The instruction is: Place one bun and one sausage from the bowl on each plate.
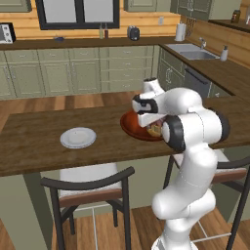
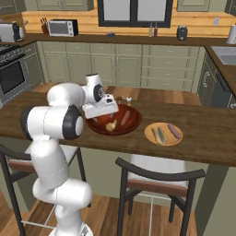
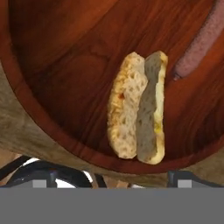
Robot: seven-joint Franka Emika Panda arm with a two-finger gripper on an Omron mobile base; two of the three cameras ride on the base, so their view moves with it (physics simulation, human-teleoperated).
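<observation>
The wide reddish-brown bowl sits on the wooden counter and holds a split bun and a pinkish sausage. My gripper hangs open just over the bowl's near-left part. In the hand view the bun lies directly below, on the bowl's floor, with the sausage at the upper right; the gripper holds nothing. The tan-orange plate to the bowl's right carries a bun and a sausage. The pale grey-white plate lies bare, left of the bowl.
Two dark-framed chairs stand tucked under the counter's near edge. Small shakers stand just behind the bowl. My own arm hides much of the bowl in the left base view.
</observation>
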